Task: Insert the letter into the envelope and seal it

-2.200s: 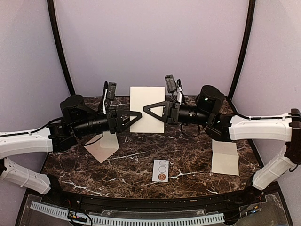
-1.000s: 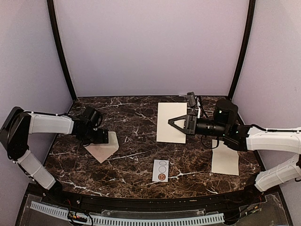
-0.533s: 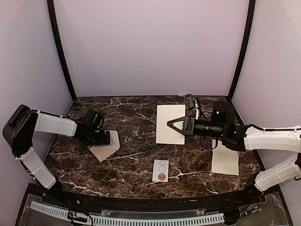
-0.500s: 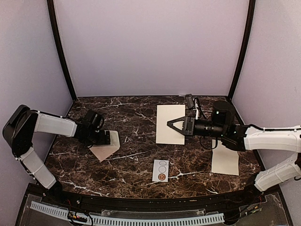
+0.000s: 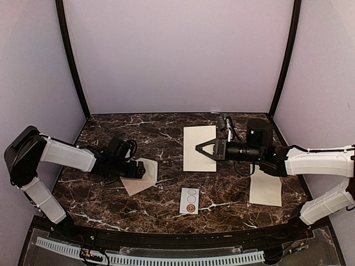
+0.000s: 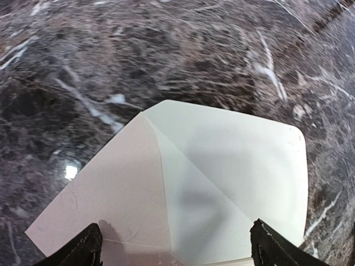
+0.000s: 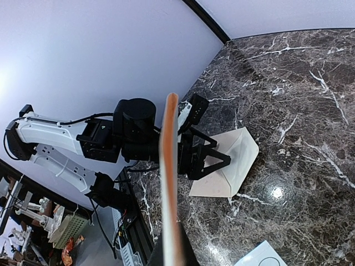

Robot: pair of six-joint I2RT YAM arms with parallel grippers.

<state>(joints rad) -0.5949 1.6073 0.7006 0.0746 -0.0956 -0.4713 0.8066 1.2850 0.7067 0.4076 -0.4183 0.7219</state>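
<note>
- Underneath both jaws spreads the dark marble tabletop [image 5: 161,138].
- The letter [image 5: 194,136] is clamped in the right gripper's [image 5: 197,148] tightly closed jaws.
- The envelope [image 5: 148,168] lies flat just under and ahead of the left gripper's [image 5: 137,170] wide-spread jaws, not gripped.

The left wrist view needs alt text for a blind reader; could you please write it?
A pale envelope lies flat on the dark marble table. The left tool is open over its near edge, a fingertip either side.
</note>
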